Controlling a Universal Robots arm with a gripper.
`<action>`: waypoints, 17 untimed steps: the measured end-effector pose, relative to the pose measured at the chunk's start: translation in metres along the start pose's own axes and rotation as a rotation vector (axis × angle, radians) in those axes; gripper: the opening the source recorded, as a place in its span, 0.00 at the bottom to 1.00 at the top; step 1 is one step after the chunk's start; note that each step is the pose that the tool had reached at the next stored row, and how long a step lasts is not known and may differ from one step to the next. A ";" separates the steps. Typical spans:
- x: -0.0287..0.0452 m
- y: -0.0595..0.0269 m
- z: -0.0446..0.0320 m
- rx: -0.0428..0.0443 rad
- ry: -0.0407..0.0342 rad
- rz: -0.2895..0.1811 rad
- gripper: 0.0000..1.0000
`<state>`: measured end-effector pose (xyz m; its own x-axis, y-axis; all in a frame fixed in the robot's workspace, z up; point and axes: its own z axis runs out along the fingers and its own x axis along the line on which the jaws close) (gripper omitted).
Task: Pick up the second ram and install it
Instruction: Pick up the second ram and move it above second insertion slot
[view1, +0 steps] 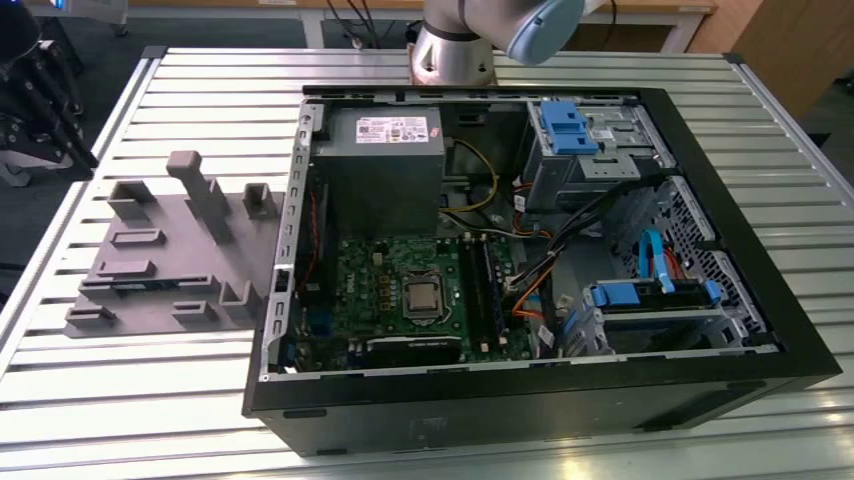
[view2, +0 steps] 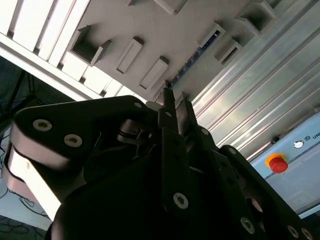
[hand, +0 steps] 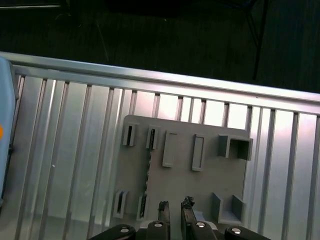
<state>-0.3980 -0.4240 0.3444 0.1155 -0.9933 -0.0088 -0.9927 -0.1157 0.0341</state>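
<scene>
The second ram (hand: 148, 172) stands on edge in the grey tray (hand: 210, 180), a thin dark-blue stick between the tray's upright blocks. In the second wrist view the ram (view2: 196, 59) shows as a narrow blue strip on the tray (view2: 150, 25). My gripper (hand: 175, 204) hangs above the tray, a little to one side of the stick and not touching it. Its two black fingertips (view2: 167, 97) stand close together with a narrow gap, and nothing is between them. In the exterior view the tray (view1: 160, 260) lies to the left of the open computer case (view1: 534, 400).
The case holds a green motherboard (view1: 400, 290), a grey power supply (view1: 380, 150), cables and blue drive brackets (view1: 567, 125). The arm's base (view1: 451, 50) stands behind the case. A red button (view2: 276, 163) sits on a pale box beside the ribbed metal table (view1: 174, 400).
</scene>
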 end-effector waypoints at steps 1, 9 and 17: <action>0.0003 0.0000 0.0018 0.0001 -0.0001 0.004 0.24; 0.0075 0.0004 0.0163 0.0014 -0.0009 0.032 0.24; 0.0116 0.0004 0.0298 0.0017 -0.0032 0.067 0.37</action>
<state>-0.3981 -0.4354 0.3145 0.0490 -0.9988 -0.0098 -0.9982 -0.0493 0.0330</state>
